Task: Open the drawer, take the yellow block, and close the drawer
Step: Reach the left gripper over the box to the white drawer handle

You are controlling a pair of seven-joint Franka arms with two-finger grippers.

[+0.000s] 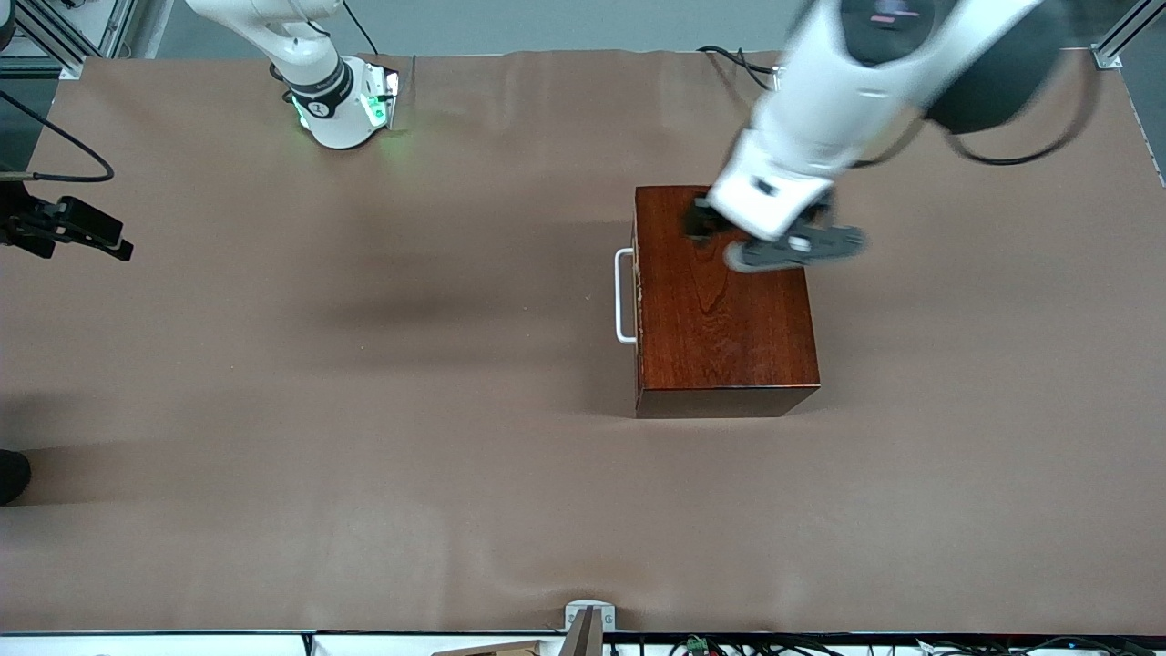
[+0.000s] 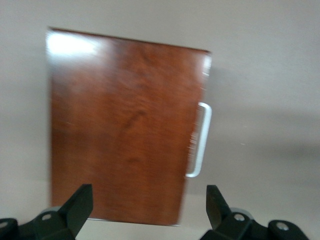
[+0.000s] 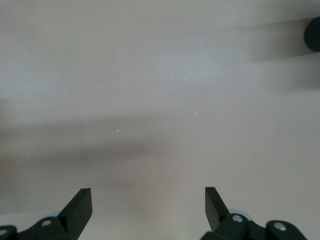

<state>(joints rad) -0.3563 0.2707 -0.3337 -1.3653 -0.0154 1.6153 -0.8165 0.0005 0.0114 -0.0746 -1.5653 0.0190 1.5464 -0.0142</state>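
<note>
None of the task is done: the drawer [image 1: 638,296] sits shut in the box [image 1: 720,301], left gripper [image 1: 706,223] above, fingers spread and empty, right gripper [image 3: 148,207] waiting open.

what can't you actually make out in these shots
- Yellow block: in no view; the drawer is shut inside the wooden box.
- Left gripper: motion-blurred in the front view, over the box; the left wrist view shows its jaws open.
- Right gripper: cut off by the front view's edge; its wrist view shows open jaws over bare table, so its position is unclear.
- Handle: blurred in the left wrist view.
</note>
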